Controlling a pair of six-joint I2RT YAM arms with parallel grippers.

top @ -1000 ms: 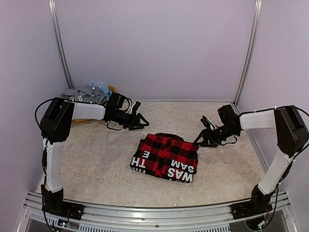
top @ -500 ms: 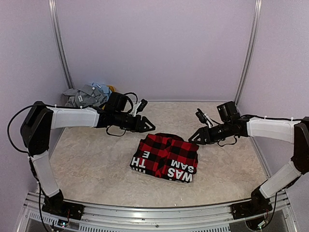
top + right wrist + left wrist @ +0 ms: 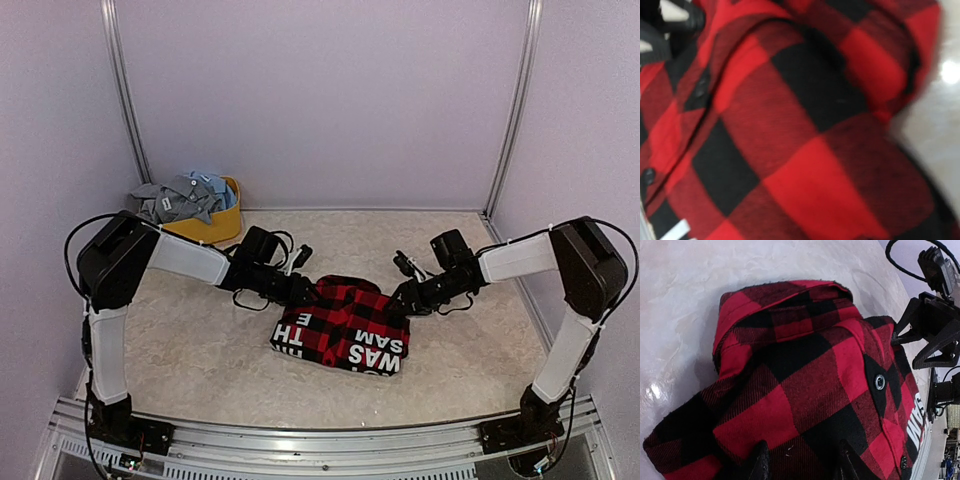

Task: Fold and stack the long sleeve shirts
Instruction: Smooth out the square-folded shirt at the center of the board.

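The red-and-black check flannel shirt (image 3: pixel 342 322) lies folded in the middle of the table, white lettering along its near edge. It fills the left wrist view (image 3: pixel 805 375) and the blurred right wrist view (image 3: pixel 790 135). My left gripper (image 3: pixel 303 290) is low at the shirt's far left edge, jaws open, its fingertips (image 3: pixel 760 462) spread over the cloth. My right gripper (image 3: pixel 401 298) is at the shirt's far right edge; it shows in the left wrist view (image 3: pixel 930 335) with jaws apart. Its own fingers are out of the right wrist view. Grey and pale blue shirts (image 3: pixel 182 195) lie bundled at the back left.
A yellow tub (image 3: pixel 222 226) stands at the back left corner under the bundled shirts. Purple walls with metal uprights (image 3: pixel 122 90) close the table on three sides. A metal rail (image 3: pixel 320 440) runs along the near edge.
Both arms have moved inward and down to the flannel's far edge from positions apart and above it. The shirt has not visibly moved.
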